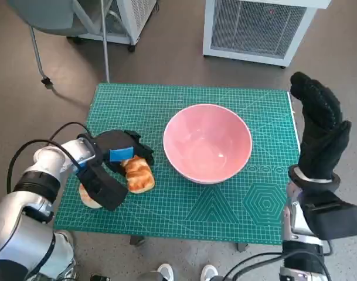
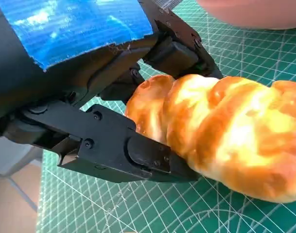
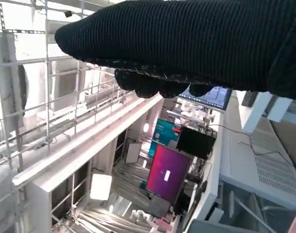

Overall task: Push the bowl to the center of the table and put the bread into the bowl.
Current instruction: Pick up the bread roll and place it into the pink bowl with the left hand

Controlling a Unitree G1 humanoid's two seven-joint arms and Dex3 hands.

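Observation:
The pink bowl (image 1: pixel 207 142) stands upright on the green cutting mat (image 1: pixel 143 105), a little right of its middle; its lower side also shows in the left wrist view. To the bowl's left, near the mat's left front, lies a golden braided bread (image 1: pixel 138 174). My left hand (image 1: pixel 122 153) grips it: black fingers (image 2: pixel 138 155) press against both sides of the bread (image 2: pixel 225 141), which lies low on the mat. My gloved right hand (image 1: pixel 319 129) is raised beside the table's right edge, fingers extended, holding nothing. In the right wrist view the glove (image 3: pixel 186 43) holds nothing.
A pale tan piece (image 1: pixel 87 198) peeks from under my left wrist at the mat's front left corner. White mesh-fronted units (image 1: pixel 257 26) and a chair leg (image 1: pixel 37 52) stand on the floor behind the table. Shoes (image 1: pixel 184 272) show at the table's front edge.

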